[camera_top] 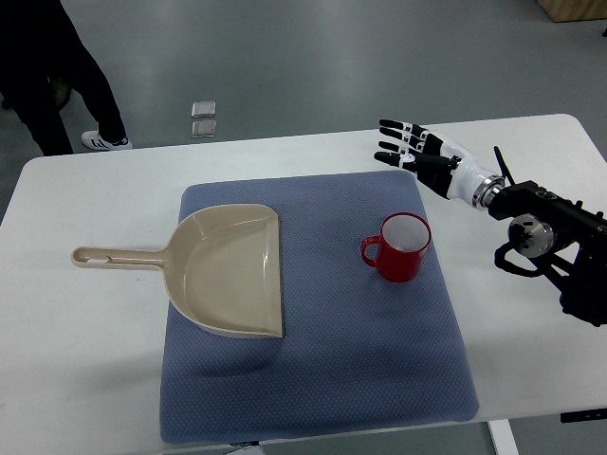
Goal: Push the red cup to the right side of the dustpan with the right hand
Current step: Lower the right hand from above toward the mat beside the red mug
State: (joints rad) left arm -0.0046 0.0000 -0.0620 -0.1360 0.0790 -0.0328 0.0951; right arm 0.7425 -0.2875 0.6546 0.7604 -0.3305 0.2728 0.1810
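On the white desk (85, 322) a blue mat (313, 379) covers the middle, its near edge close to the desk's near edge. On the mat's left half lies the beige dustpan (228, 270), empty, its open mouth facing right and its handle reaching past the mat's left edge. The red cup (404, 247) stands upright on the mat's right half, well apart from the dustpan's mouth, handle turned left; nothing shows inside it. It already sits on the dustpan's right side, so little or no pushing looks left. Beyond the cup, near the mat's far right corner, the right hand (410, 147) hovers with fingers spread, grasping nothing and clear of the cup. Past the desk's far edge a person's legs (66, 85) stand on the floor.
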